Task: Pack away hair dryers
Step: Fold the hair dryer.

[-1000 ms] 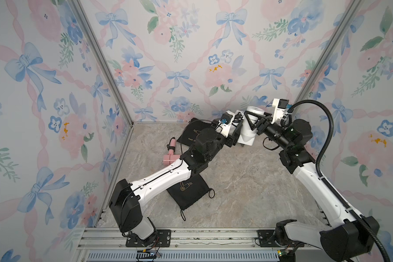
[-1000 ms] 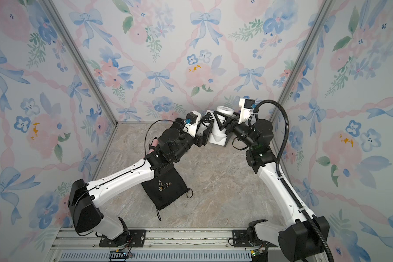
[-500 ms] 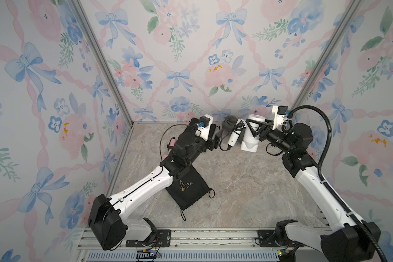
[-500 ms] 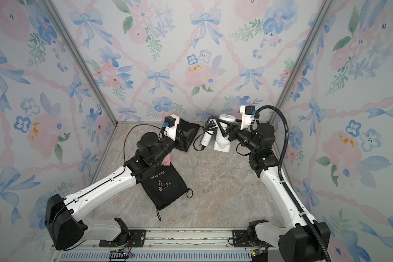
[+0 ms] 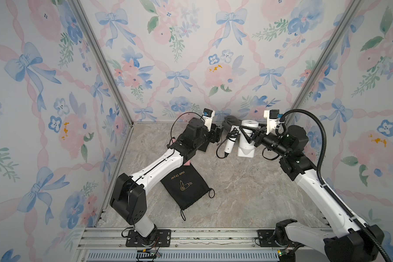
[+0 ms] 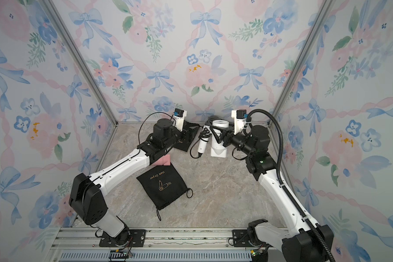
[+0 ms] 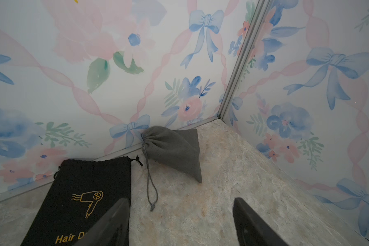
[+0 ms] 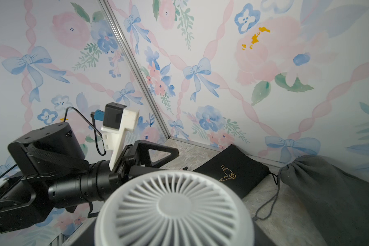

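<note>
In both top views my right gripper (image 5: 247, 136) is clamped around the barrel of the white dryer (image 5: 245, 150). It holds the dryer nozzle-down, long axis close to upright. The folded handle and bundled cord hang on the side facing my left gripper (image 5: 215, 136), which sits just beside them. The nozzle is well clear of the table. A pink dryer (image 6: 162, 160) peeks out from under the left forearm, nearer me and to the left of that gripper, near a second black pouch (image 6: 161, 186) lying flat.

Left wrist view: the left gripper (image 7: 180, 223) is spread wide with nothing between its fingers. Under one fingertip lies the flat black pouch (image 7: 90, 191), its mouth pointing away toward the wall. Beyond the tips, the grey pouch (image 7: 173, 149) is cinched and bulging (I'd guess a dryer is inside, though none shows).

Right wrist view: the white dryer (image 8: 175, 208) turns its intake grille straight up at the camera, with the left gripper (image 8: 153, 155) close by and both pouches beyond.

My read: the left arm is nearer the flat black pouch, so it should open that mouth while the right gripper feeds the dryer in nozzle-first.
</note>
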